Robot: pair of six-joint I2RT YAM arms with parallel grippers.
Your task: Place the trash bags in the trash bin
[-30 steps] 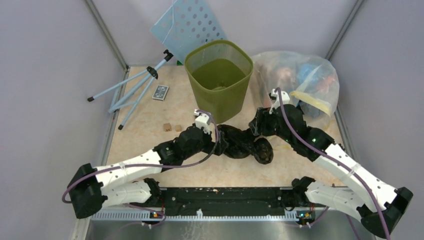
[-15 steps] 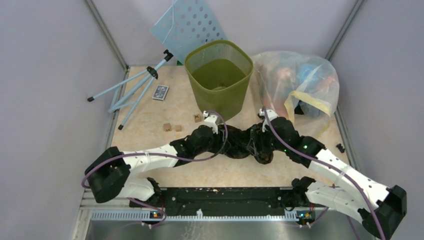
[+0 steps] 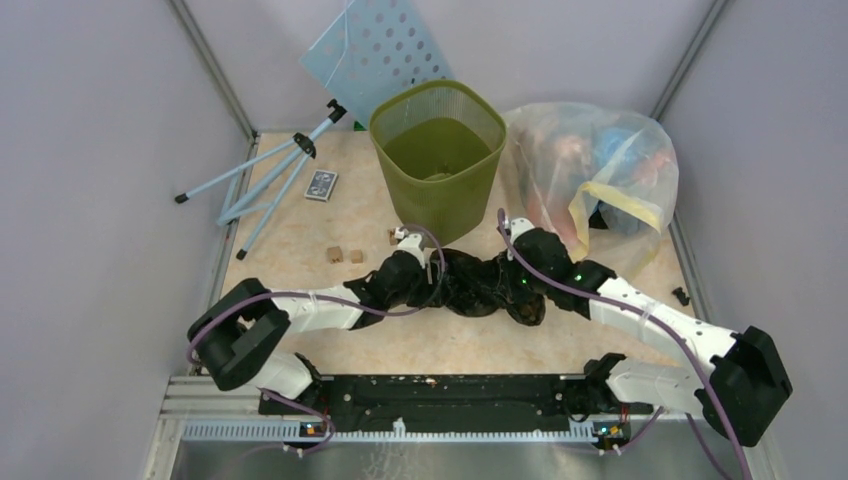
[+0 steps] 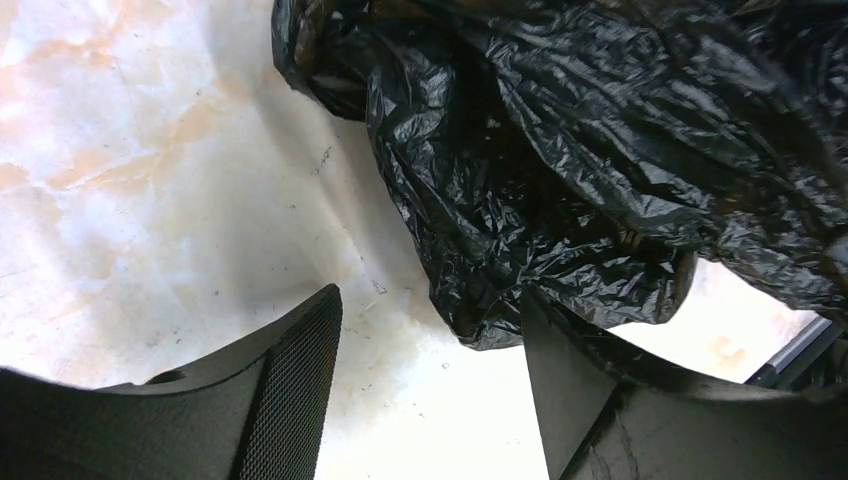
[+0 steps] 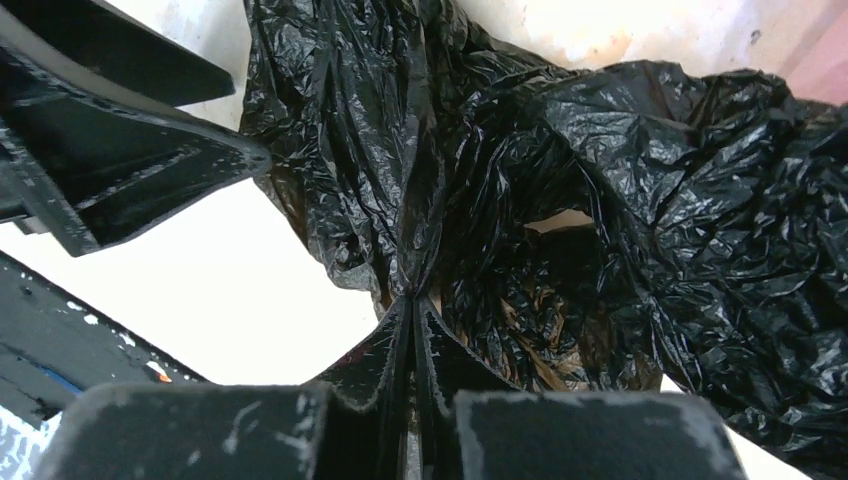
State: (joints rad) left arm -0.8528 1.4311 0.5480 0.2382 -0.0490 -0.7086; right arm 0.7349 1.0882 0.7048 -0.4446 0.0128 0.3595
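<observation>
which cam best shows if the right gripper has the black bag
Right wrist: the right gripper is shut on a pleat of the black bag. Top external is too far to show the pinch; left wrist shows only the bag and the open left gripper.

1. The trash bin (image 3: pixel 445 205) has an open mouth; nothing hangs over it, so the way in from above is free.
2. Right of the bin, the clear rubbish bag (image 3: pixel 600 165) bulges just beside its wall; that side is blocked.
3. Behind the bin leans a perforated board (image 3: pixel 380 45); little room there.
4. Left of the bin lies bare table; a tripod (image 3: pixel 270 175), a card deck (image 3: pixel 321 185) and small blocks (image 3: pixel 333 255) edge it.
5. In front of the bin, the black bag (image 3: pixel 470 285) and both arms span the table.
</observation>
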